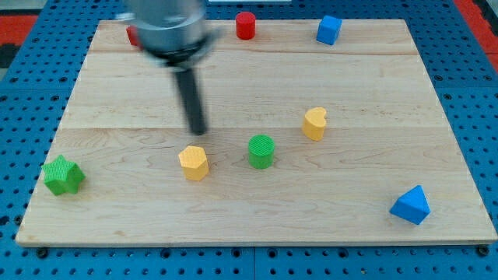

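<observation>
We see our tip (pixel 198 132) resting on the wooden table (pixel 389 93), a little left of its middle. The dark rod rises from it toward the view's top into a blurred grey housing. The rod ends plainly and carries no grasping part, so there is nothing on it to be open or closed, and it holds nothing. Our tip touches no block. The nearest is the yellow hexagonal block (pixel 193 162), which lies just below it toward the view's bottom with a clear strip of bare wood between them. To the right of that block, and apart from it, stands the green cylinder (pixel 261 151), below and to the right of our tip. Further right and a little higher sits the yellow heart-shaped block (pixel 314 123), roughly level with our tip but well apart from it. The remaining blocks lie far out. A green star-shaped block (pixel 64 174) is near the left edge, and a blue wedge-like block (pixel 411 205) is near the bottom right corner. A blue cube (pixel 328 29) and a red cylinder (pixel 246 25) stand along the top edge. A second red block (pixel 133 35) is also at the top edge, mostly hidden behind the grey housing, so we cannot make out its shape. Around the table runs a blue perforated surface (pixel 475 93).
</observation>
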`<state>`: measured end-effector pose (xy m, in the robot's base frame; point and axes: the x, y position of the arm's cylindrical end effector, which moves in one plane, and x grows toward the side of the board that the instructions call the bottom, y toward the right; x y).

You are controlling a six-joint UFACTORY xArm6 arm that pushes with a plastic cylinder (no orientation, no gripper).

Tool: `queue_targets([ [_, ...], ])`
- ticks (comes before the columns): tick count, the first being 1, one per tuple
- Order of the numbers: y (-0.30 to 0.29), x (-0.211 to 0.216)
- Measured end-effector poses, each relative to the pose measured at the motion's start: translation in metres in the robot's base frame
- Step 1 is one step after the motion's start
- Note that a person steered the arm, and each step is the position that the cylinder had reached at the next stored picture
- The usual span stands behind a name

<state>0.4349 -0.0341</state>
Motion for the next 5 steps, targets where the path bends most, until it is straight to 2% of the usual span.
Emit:
queue_targets([
  [1,0.086,-0.033],
  [2,0.120,-0.025],
  [3,0.176,0.008],
  [4,0.156,0.039],
  [5,0.109,0.069],
])
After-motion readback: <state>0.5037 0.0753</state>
